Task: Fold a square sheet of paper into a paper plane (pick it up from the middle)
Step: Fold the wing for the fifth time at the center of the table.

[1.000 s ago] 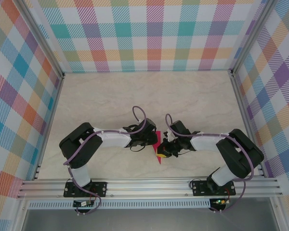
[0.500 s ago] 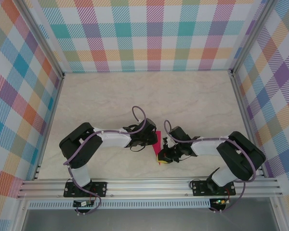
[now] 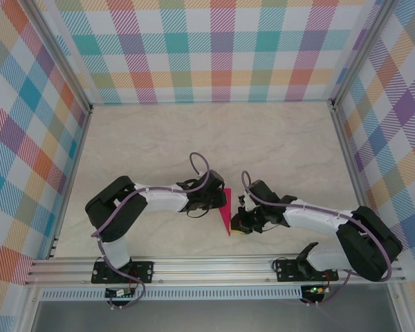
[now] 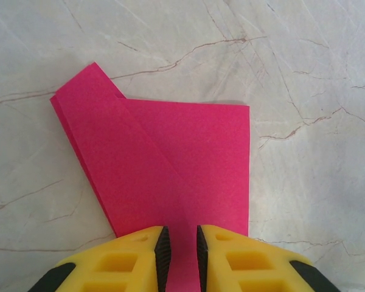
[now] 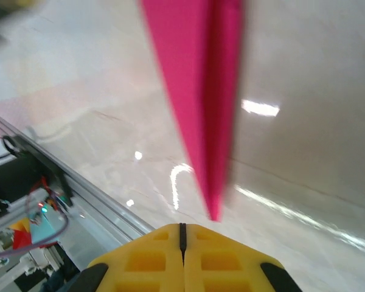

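The square sheet of paper (image 4: pixel 170 170), bright pink, lies folded on the marble table, with one layer turned over along a diagonal crease. From above it reads as a narrow pointed strip (image 3: pixel 225 216) between the two arms. My left gripper (image 4: pixel 181 255) stands over the sheet's far, wide part, its pads a narrow gap apart with flat pink paper showing through the gap. My right gripper (image 5: pixel 182 234) is shut and empty, just short of the pointed tip of the paper (image 5: pixel 201 91). Seen from above, the left gripper (image 3: pixel 220 200) is at the strip's far end and the right gripper (image 3: pixel 241 223) is beside its near tip.
An aluminium rail (image 3: pixel 214 266) runs along the table's near edge, close in front of the paper's tip. Checked walls (image 3: pixel 207 48) close in the back and both sides. Bare marble table (image 3: pixel 214 138) stretches behind the arms.
The right arm's elbow has swung out to the right and lower. Its gripper has drawn slightly right, uncovering more of the paper's near tip. The left arm has not moved.
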Tool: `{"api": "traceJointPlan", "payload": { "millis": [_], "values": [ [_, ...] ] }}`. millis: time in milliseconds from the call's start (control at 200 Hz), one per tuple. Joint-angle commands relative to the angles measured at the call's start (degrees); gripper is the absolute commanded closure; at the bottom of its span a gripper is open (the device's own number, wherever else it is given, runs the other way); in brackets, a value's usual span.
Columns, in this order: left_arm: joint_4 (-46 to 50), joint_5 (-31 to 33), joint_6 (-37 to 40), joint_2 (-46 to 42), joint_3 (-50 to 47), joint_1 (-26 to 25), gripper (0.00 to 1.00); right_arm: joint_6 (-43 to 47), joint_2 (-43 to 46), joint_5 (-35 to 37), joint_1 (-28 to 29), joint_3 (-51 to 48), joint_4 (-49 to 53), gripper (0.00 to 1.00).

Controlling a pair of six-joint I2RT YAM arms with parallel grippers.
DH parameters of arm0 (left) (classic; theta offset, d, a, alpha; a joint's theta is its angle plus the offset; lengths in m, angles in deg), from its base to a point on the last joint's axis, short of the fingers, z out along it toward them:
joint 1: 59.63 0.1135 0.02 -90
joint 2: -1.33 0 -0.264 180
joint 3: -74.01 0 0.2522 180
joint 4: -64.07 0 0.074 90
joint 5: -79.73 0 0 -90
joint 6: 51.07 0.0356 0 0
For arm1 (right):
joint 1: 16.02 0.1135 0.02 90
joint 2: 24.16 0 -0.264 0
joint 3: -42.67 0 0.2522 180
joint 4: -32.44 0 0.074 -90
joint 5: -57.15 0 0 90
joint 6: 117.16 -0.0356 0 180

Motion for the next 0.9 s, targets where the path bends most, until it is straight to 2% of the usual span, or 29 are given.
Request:
{"api": "traceJointPlan", "payload": {
  "millis": [0,165,375,500,560,715,895],
  "values": [
    [3.03,-0.63,0.66,3.35,-0.19,0.1,0.77,-2.64,-1.74,1.52,0.32,2.78,-2.76,0.95],
    [2.99,-0.87,0.62,2.61,-0.28,0.15,0.76,-4.88,-8.59,0.84,0.32,3.94,-8.52,0.94],
    [2.88,-1.36,2.3,0.79,-0.43,0.16,0.75,-1.47,-14.44,2.99,0.24,1.93,-3.86,0.99],
    [5.14,1.84,5.5,-1.04,0.24,0.73,0.74,1.06,-16.18,2.17,0.23,-0.96,-3.23,1.0],
    [5.1,2.63,6.32,-1.39,0.03,2.59,0.74,2.39,-16.25,2.06,0.23,-1.9,-2.61,1.0],
    [-2.1,-1.86,7.62,-0.51,-2.19,9.35,0.72,6.56,-16.51,0.61,0.23,-1.32,-0.07,1.0],
    [-3.0,-5.24,10.15,3.33,-0.03,14.45,0.72,9.17,-17.02,-1.2,-0.01,0.37,1.09,1.0]
  ]
}}
